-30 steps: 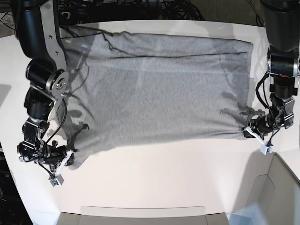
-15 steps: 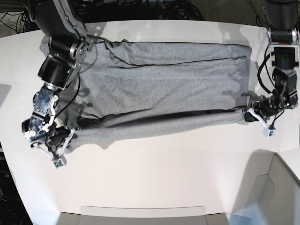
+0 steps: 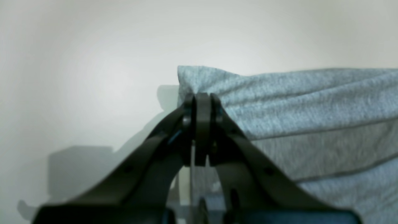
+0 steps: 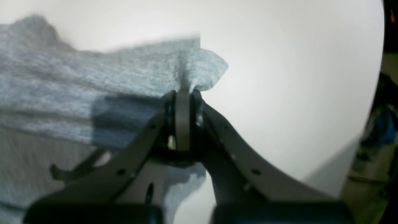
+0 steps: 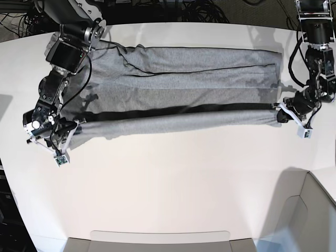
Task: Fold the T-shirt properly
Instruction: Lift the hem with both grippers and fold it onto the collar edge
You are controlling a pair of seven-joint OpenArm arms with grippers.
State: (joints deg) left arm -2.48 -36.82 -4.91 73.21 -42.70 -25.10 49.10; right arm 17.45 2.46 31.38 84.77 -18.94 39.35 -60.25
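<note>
The heather-grey T-shirt (image 5: pixel 178 79) lies stretched across the far half of the white table, its plain side up. Its near edge is lifted as a long taut strip (image 5: pixel 173 122) between my two grippers, casting a dark shadow behind it. My left gripper (image 5: pixel 280 115) is shut on the shirt's corner on the right of the base view; the left wrist view shows that corner (image 3: pixel 192 81) pinched between closed fingers. My right gripper (image 5: pixel 67 134) is shut on the opposite corner; the right wrist view shows the fabric tip (image 4: pixel 202 68) clamped. No lettering or tag shows.
The white table (image 5: pixel 173 189) has bare surface in front of the shirt. A grey bin wall (image 5: pixel 310 210) stands at the near right corner. Cables (image 5: pixel 157 10) lie beyond the far table edge. Both arms reach in from the far corners.
Both grippers have carried the shirt's near edge up and toward the far side. The visible flat part of the shirt has grown narrower and the lifted strip is now straighter.
</note>
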